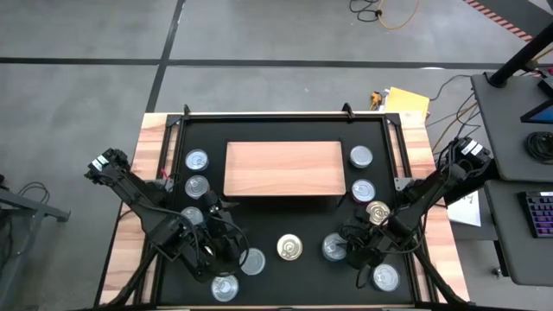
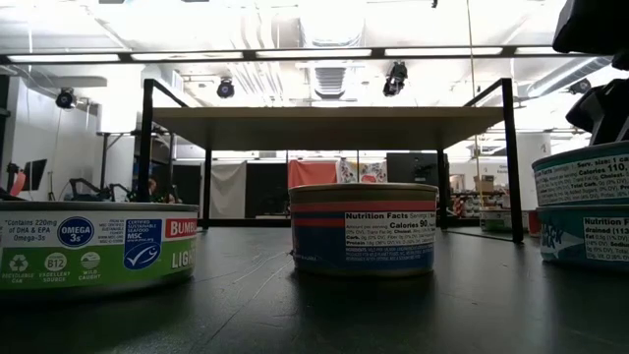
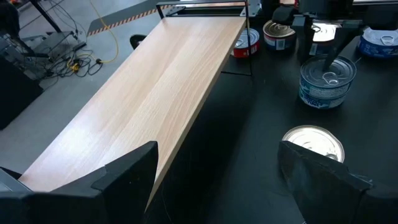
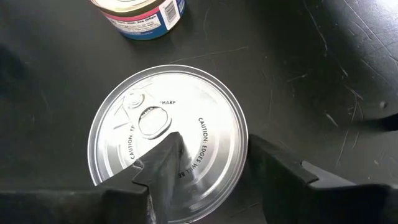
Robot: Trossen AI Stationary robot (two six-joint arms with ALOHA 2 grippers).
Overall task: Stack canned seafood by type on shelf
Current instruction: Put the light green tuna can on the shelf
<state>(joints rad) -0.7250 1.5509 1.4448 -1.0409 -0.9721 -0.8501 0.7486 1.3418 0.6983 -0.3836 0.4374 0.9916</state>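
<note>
Right now I have the right claw (image 4: 205, 171) straddling a short round silver pull-tab tin (image 4: 166, 134) at lower right of the high view, jaws not yet pinching, so next I close, lift and carry it to the bare light-wood shelf (image 1: 282, 168) at centre, while the left claw (image 3: 217, 177) waits spread at lower left.

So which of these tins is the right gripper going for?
The silver-lidded tin at the front right of the mat, right of the gold-lidded one. The right gripper is directly above it, one finger over its lid; the other tins stand apart.
</note>
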